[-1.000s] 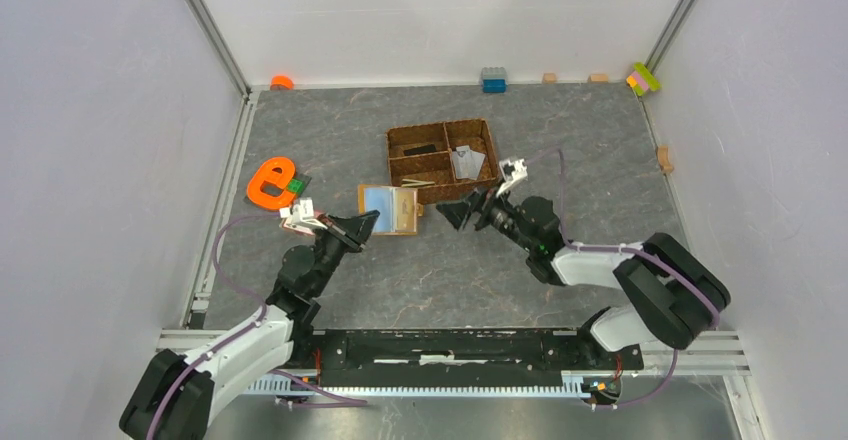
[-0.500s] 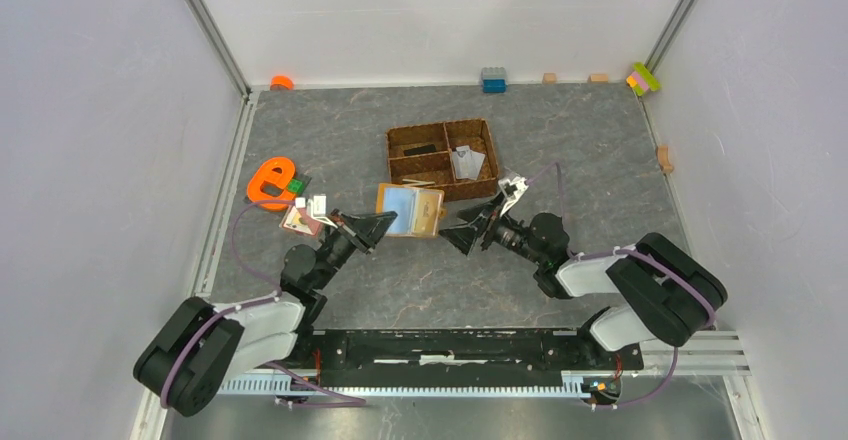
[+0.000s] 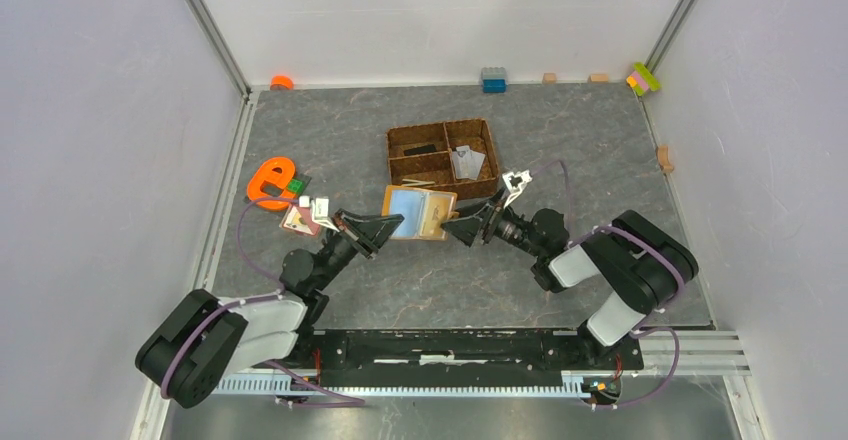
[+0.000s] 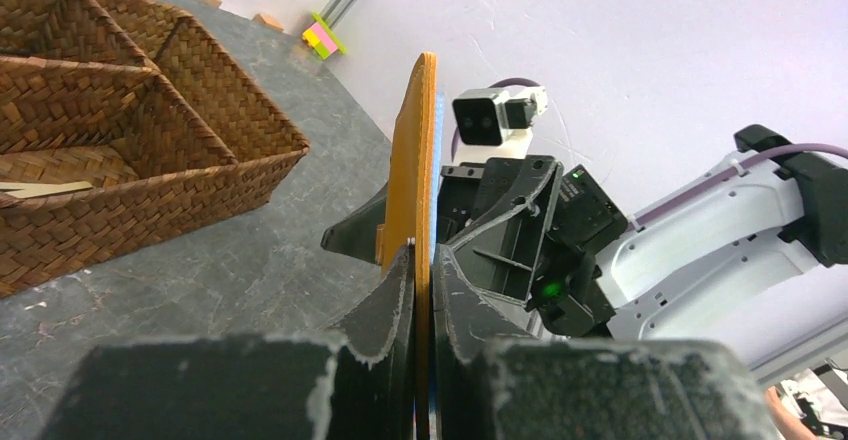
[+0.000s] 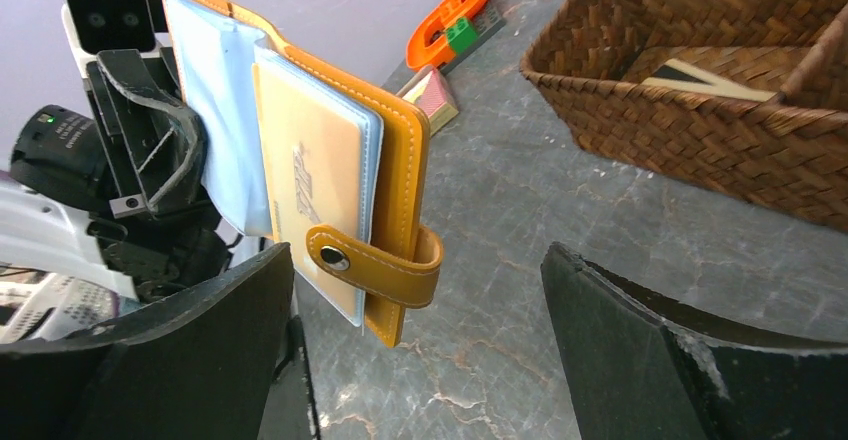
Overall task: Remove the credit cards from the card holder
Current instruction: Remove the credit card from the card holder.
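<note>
The card holder (image 3: 420,212), an orange wallet with pale blue lining, hangs open above the table. My left gripper (image 3: 385,225) is shut on its left cover, and in the left wrist view the orange edge (image 4: 425,160) stands upright between the closed fingers (image 4: 395,300). My right gripper (image 3: 465,228) is open just right of the holder. In the right wrist view the snap tab (image 5: 375,265) sits between the wide fingers (image 5: 220,340) without touching them. A beige credit card (image 5: 310,170) shows in a clear sleeve.
A brown woven divided tray (image 3: 443,123) stands just behind the holder, with grey cards (image 3: 467,163) and two thin beige strips (image 3: 428,182) in its compartments. An orange e-shaped toy (image 3: 270,182) lies at the left. A blue brick (image 3: 493,80) and small blocks line the back wall.
My left gripper has carried the open holder to the right. The right gripper has shifted slightly nearer, so its open fingers now flank the holder's tab edge.
</note>
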